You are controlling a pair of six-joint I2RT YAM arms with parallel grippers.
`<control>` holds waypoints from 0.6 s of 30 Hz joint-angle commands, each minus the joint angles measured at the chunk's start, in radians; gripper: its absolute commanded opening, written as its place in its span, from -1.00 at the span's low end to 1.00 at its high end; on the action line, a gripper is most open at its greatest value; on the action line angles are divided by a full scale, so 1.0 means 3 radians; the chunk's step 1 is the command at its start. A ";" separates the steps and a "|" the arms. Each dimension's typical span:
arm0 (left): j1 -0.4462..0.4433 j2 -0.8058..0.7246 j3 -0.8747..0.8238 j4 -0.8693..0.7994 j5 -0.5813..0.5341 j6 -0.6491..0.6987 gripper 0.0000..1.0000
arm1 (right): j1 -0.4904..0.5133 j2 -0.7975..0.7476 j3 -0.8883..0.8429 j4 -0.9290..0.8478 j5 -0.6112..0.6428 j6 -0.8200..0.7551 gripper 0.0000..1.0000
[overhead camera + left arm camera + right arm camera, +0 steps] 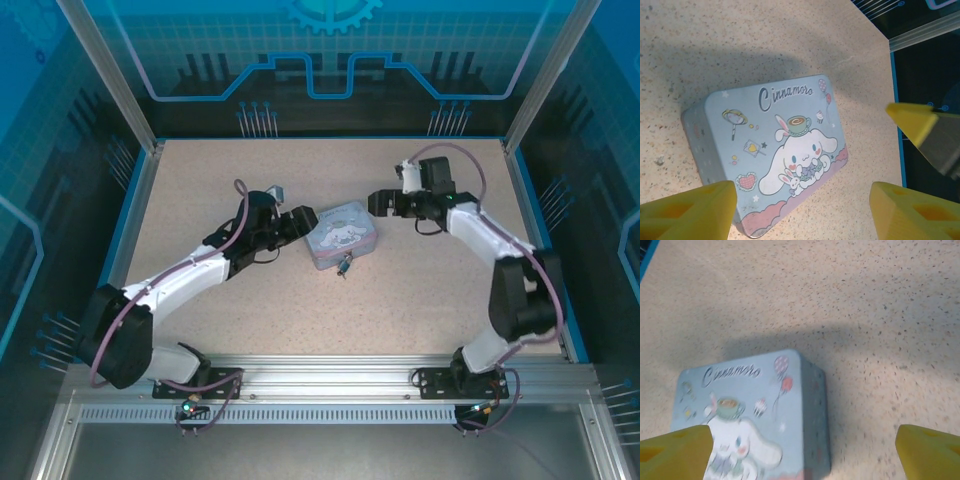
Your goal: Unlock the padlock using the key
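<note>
The speckled bench carries everything, and two white arms reach in over it from the near edge, the left arm angling toward the middle and the right arm bending in from the right. Between them a light-blue cartoon tin lies flat, lid up. The left tool sits just beside the tin's left end and the right tool near its far right corner. In each wrist view the yellow fingers stand wide apart, with the lid in sight between them and nothing gripped, so both tools are open and empty. The padlock is a tiny dark thing at the middle of the tin's near wall, touching it or hanging from a clasp; I cannot tell which. The key can just be picked out from overhead, sticking down from the bottom of the padlock, seemingly in its keyhole. I judge the task to be at its approach, with neither lock nor key in hand. To do this well, one tool should pin the padlock body so it cannot swing. The other should narrow its jaws before descending, take the key by its head with the fingertips only, and keep the blade square with the keyhole. A skewed grip or a wide closing would likely shove the little lock along the bench rather than turn it.
</note>
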 commanded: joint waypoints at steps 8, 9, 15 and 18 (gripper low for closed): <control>-0.0090 0.0576 0.0478 0.0276 0.0319 0.0132 0.34 | 0.0326 -0.0891 -0.1730 0.1222 -0.0519 0.1571 0.42; -0.0098 0.0658 0.0532 0.0310 0.0379 0.0127 0.32 | 0.0393 -0.0904 -0.1826 0.1335 -0.0443 0.1698 0.38; -0.0154 0.0995 0.0742 0.0491 0.0587 0.0100 0.30 | 0.0851 -0.0685 -0.2095 0.1903 -0.0002 0.2062 0.21; -0.0161 0.1087 0.0789 0.0529 0.0623 0.0087 0.30 | 0.0978 -0.0453 -0.2098 0.2143 0.0054 0.2133 0.12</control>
